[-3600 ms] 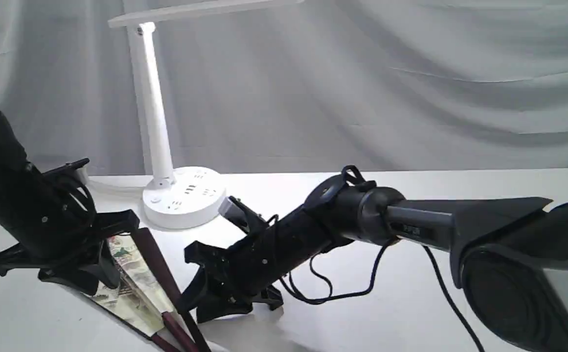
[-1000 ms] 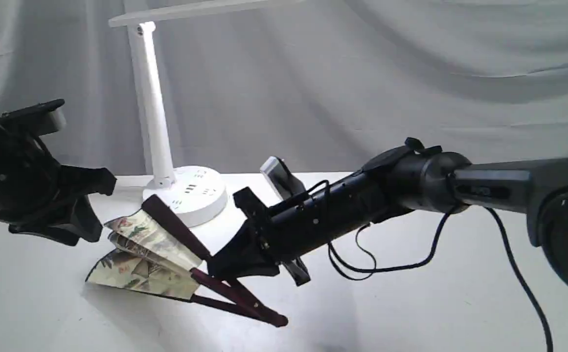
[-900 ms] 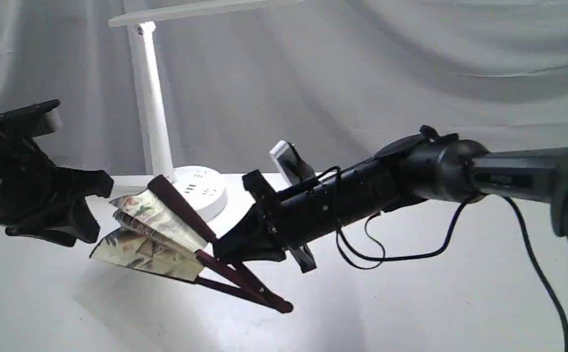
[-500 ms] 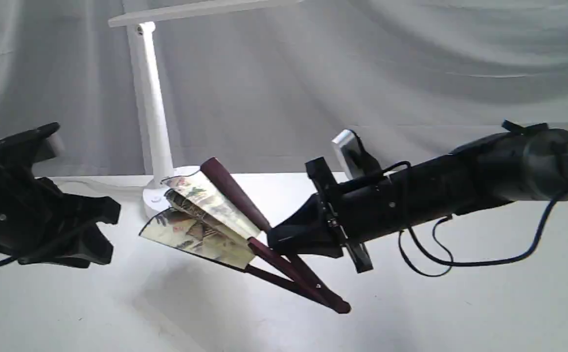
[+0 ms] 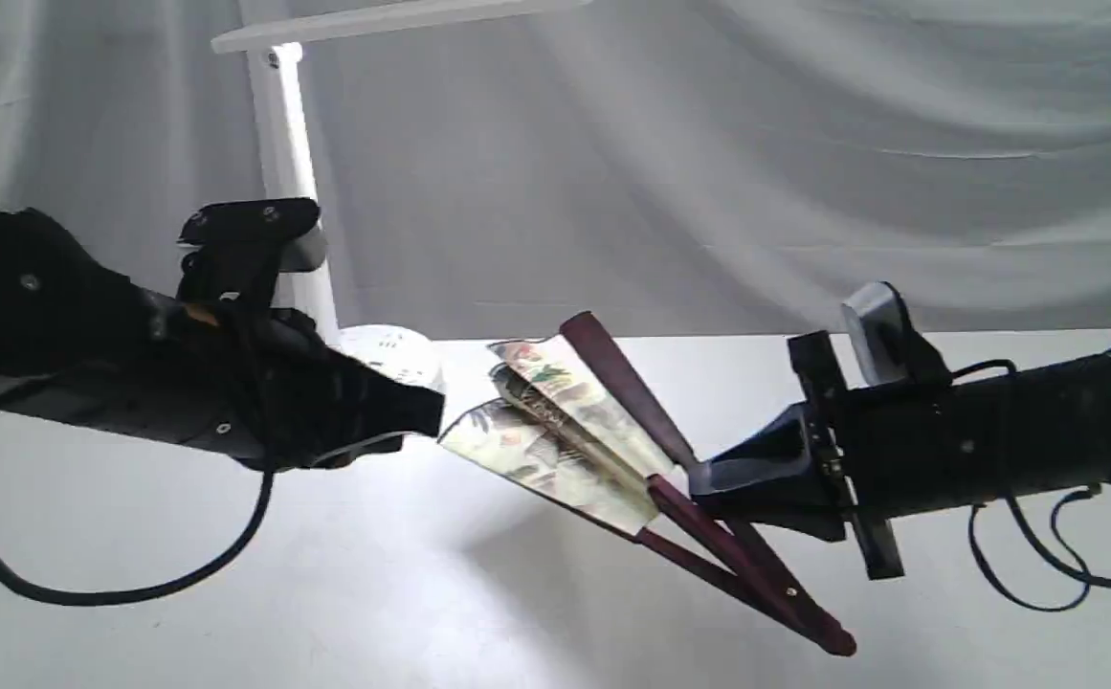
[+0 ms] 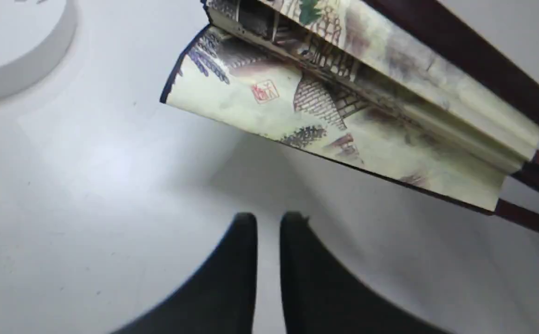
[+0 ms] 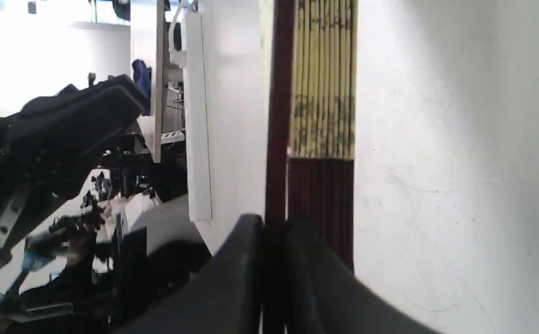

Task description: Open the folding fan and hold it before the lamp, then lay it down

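Right gripper (image 5: 703, 476), black, on a long arm entering from the right edge of the frame: clamped on one dark maroon guard of the folding fan (image 5: 565, 431), a pleated cream paper fan painted with houses and trees, black-edged. The right wrist view shows the same grip, fingers pinched on the maroon stick (image 7: 274, 227).

Left gripper (image 5: 426, 411), black, reaching in from the left edge: fingers drawn almost together with only a thin slit between them, nothing in them (image 6: 269, 220). Its tip sits just beside the fan's outer paper edge, not touching.

Grey draped cloth backdrop (image 5: 804, 144) fills the upper half of the frame.

White table (image 5: 325, 574) fills the lower half, with the fan's shadow on it at centre.

Lamp (image 5: 292, 144), white, with a slim stem and flat bar head at upper left. Its round base is partly hidden behind the left gripper.

Fan at centre frame, partly spread, a few pleats apart and the rest bunched. Paper end points to the upper left, toward the lamp base, and is raised off the table. Rib end slants to the lower right; whether it touches the table, cannot tell.
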Controlling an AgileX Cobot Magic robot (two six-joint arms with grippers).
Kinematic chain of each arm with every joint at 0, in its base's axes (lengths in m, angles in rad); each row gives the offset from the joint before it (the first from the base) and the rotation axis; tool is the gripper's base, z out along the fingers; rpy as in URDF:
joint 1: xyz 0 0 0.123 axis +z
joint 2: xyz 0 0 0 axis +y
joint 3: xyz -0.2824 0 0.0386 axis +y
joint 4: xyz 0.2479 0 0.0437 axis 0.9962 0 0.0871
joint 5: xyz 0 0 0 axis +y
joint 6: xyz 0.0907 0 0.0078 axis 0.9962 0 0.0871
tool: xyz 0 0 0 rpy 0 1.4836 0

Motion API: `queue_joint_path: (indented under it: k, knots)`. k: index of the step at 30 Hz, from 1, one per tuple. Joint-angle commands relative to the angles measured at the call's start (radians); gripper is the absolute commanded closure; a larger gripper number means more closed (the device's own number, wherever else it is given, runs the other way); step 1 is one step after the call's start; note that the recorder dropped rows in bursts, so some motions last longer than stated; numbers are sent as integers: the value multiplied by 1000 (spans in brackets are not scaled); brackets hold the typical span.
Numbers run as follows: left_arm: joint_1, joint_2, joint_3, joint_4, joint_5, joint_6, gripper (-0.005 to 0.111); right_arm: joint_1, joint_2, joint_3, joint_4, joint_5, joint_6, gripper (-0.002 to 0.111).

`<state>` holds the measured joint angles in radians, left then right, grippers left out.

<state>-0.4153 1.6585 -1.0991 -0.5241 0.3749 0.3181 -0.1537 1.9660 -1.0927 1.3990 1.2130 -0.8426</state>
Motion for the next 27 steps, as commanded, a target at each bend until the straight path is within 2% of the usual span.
queue_joint_path:
  k: [1,9,14,24,27]
  knots:
    - [-55,12,1,-25,-91,3,99,-58,-35,46,24,8,-41,108]
    - [-73,95,3,-50,-163,-4,99,-105,-61,72,23,8,-66,108]
    - [-73,97,31,-154,-272,-4,99,-105,-61,72,52,8,-77,108]
    - [-74,87,183,-142,-530,-4,99,-105,-61,72,54,8,-106,108]
    - [-84,87,204,-63,-567,-4,99,-105,-61,72,54,8,-118,108]
